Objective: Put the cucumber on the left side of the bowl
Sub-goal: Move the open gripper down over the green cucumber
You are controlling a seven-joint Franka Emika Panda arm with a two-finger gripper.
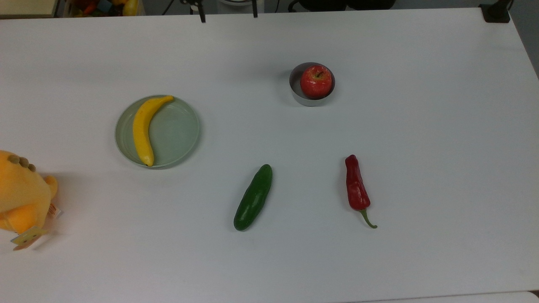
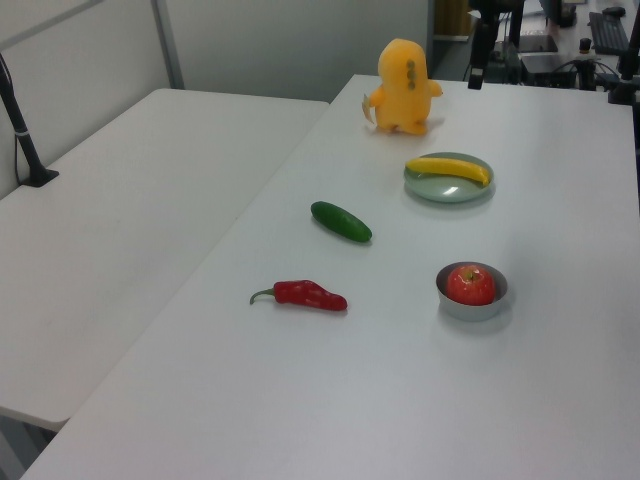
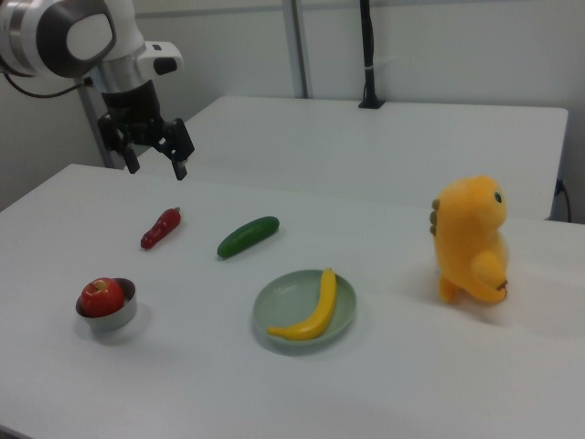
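The dark green cucumber (image 1: pixel 253 198) lies flat near the table's middle, tilted, in the top view; it also appears in the left view (image 2: pixel 341 221) and the right view (image 3: pixel 248 236). The small grey metal bowl (image 1: pixel 296 96) stands up and to the right of it in the top view, with a red apple (image 1: pixel 316 81) inside. My gripper (image 3: pixel 157 168) hangs open and empty well above the table at the right view's upper left, beyond the pepper. Its two dark fingertips (image 1: pixel 202 18) poke in at the top view's upper edge, far from the cucumber.
A red chili pepper (image 1: pixel 356 185) lies right of the cucumber in the top view. A pale green plate (image 1: pixel 179 130) holding a banana (image 1: pixel 144 128) sits to the left. An orange plush toy (image 1: pixel 21 198) stands at the top view's left edge.
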